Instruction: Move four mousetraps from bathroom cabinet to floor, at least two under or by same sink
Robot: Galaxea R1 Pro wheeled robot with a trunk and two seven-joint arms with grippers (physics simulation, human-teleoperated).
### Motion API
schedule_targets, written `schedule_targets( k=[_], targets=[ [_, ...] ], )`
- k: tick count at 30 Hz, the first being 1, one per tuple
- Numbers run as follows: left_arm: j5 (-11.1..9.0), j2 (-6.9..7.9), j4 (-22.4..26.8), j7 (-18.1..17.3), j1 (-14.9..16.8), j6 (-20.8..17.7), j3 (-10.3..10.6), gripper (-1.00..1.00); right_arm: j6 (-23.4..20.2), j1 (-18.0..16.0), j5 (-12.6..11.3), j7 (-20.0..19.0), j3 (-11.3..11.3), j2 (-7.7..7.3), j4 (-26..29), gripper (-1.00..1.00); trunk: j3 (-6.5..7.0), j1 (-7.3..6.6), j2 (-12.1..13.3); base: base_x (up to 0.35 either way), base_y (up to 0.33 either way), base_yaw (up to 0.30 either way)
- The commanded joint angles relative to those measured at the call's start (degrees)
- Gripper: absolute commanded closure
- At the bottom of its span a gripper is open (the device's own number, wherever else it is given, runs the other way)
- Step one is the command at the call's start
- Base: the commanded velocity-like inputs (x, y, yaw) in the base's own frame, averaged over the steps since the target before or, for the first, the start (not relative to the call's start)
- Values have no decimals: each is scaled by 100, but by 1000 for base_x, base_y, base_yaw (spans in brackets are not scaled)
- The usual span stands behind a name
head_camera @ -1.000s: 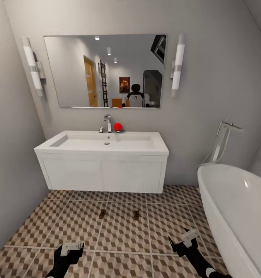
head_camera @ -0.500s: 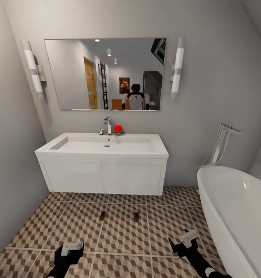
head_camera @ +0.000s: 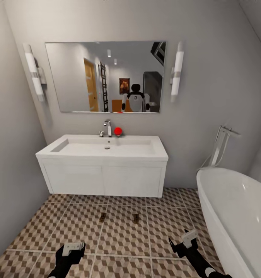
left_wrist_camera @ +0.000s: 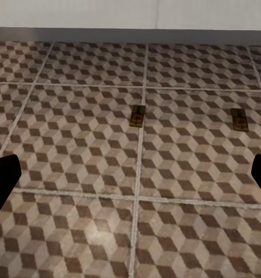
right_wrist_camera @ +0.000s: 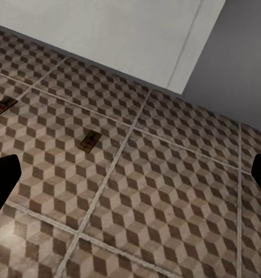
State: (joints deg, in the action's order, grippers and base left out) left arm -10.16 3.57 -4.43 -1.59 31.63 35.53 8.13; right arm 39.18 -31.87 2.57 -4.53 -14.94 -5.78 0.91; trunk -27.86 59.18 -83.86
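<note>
- My left gripper (head_camera: 73, 248) and right gripper (head_camera: 187, 237) both sit at the near edge of the head view, arms cut off by the frame; each wrist view catches only the dark tips of my fingers (left_wrist_camera: 2, 179) at the picture's two sides, set wide apart with bare floor between them. Both grippers stand open and hold nothing.
- Two mousetraps lie flat on the bathroom floor (head_camera: 122, 235), just in front of the sink (head_camera: 107, 148) and apart from each other: one mousetrap (head_camera: 102, 217) towards the sink's middle, the other mousetrap (head_camera: 136, 218) below its right-hand door.
- Both are too small to make out the wire parts. In the left wrist view the nearer trap shows a small red mark, not readable as writing.
- Sink: wide white rectangular basin, smooth, chrome tap (head_camera: 107, 127) at the back, plain white two-door front hanging clear of the floor. A red ball-shaped thing (head_camera: 117, 131) sits beside the tap.
- Floor: square tiles, brown-beige cube print, pale grout.
- Right of the sink: white oval bathtub (head_camera: 238, 208), glossy, cut off by the frame edge.
- Above the sink: a frameless mirror (head_camera: 106, 76) between two tube wall lamps (head_camera: 33, 71).
- No legible labels anywhere.
</note>
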Motion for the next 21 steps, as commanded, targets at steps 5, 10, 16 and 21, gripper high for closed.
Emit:
schedule_targets(
  k=[5, 10, 16, 21],
  targets=[
    [-57, -5, -22, -17, 10, 33, 48, -100, 12, -4, 25, -28, 35, -2, -3, -100, 84, -111, 198, 0, 0, 0],
    [-57, -5, -22, -17, 10, 33, 48, -100, 11, -4, 25, -28, 35, -2, -3, -100, 174, -220, 399, 0, 0, 0],
    [-57, -6, -22, -17, 10, 33, 48, -100, 11, -4, 25, -29, 35, -2, -3, -100, 282, -352, 640, 0, 0, 0],
    [-57, -6, -22, -17, 10, 33, 48, -100, 10, -4, 25, -29, 35, -2, -3, -100, 371, -462, 840, 0, 0, 0]
  ],
)
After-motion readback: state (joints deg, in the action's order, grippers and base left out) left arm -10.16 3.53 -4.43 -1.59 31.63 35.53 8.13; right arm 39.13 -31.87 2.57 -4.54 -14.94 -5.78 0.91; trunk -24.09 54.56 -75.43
